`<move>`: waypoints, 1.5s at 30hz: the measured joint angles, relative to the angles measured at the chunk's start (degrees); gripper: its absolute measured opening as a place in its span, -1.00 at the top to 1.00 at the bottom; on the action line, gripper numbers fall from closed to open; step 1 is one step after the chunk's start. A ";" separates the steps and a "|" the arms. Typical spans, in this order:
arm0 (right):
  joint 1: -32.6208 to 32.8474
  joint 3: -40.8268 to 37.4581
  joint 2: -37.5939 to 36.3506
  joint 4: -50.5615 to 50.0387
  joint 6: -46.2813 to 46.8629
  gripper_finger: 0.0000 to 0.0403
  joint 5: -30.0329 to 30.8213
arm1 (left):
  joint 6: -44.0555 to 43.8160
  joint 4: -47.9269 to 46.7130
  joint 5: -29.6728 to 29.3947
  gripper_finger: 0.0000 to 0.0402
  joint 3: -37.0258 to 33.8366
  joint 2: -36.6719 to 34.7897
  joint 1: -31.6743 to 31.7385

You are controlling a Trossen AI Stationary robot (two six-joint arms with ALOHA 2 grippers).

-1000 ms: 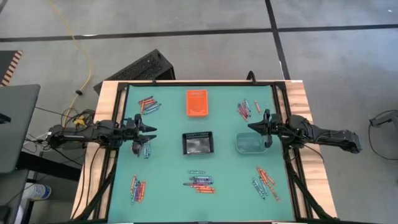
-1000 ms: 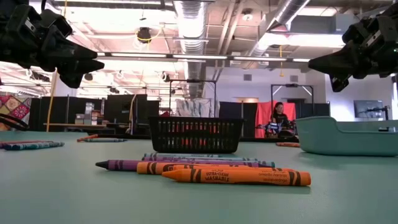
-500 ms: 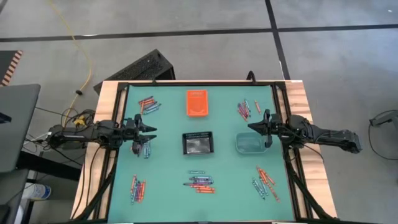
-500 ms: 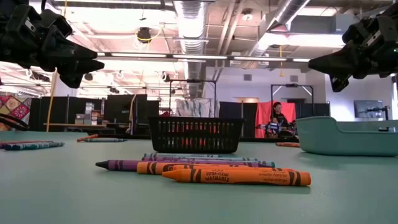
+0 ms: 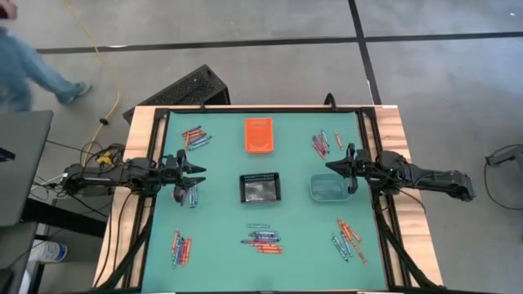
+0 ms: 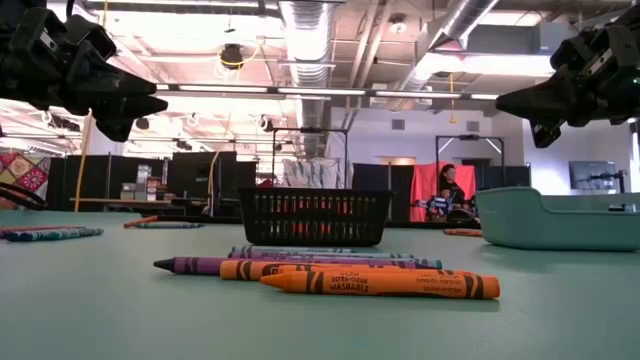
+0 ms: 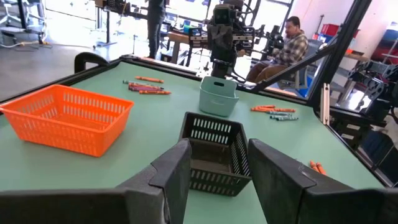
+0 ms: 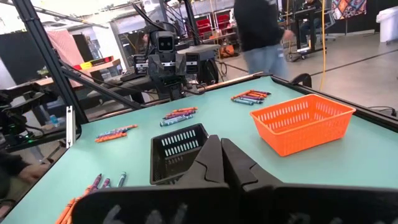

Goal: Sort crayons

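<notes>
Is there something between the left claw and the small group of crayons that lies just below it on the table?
Nothing visible does. In the high view the left claw hangs open above the mat, and the nearest crayons lie beside it with only bare green mat between. The black mesh bin sits farther toward the middle, out of that path.

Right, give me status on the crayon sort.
Left gripper open, right gripper shut, both empty above the table. Paper-wrapped crayons lie in scattered piles, none binned. Nothing in the way.

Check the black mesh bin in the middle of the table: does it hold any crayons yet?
Empty, as far as shows. The high view looks straight into the black mesh bin and shows only its bare floor; the left wrist view shows no crayon inside either.
</notes>
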 joint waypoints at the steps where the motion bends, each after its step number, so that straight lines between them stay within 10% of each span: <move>1: -0.02 0.00 -0.02 0.00 0.00 1.00 0.02 | 0.00 0.00 0.02 0.26 0.00 0.00 0.00; 45: -0.01 0.00 -0.02 0.00 0.00 1.00 0.01 | 1.99 0.02 -0.07 0.26 0.00 0.00 0.02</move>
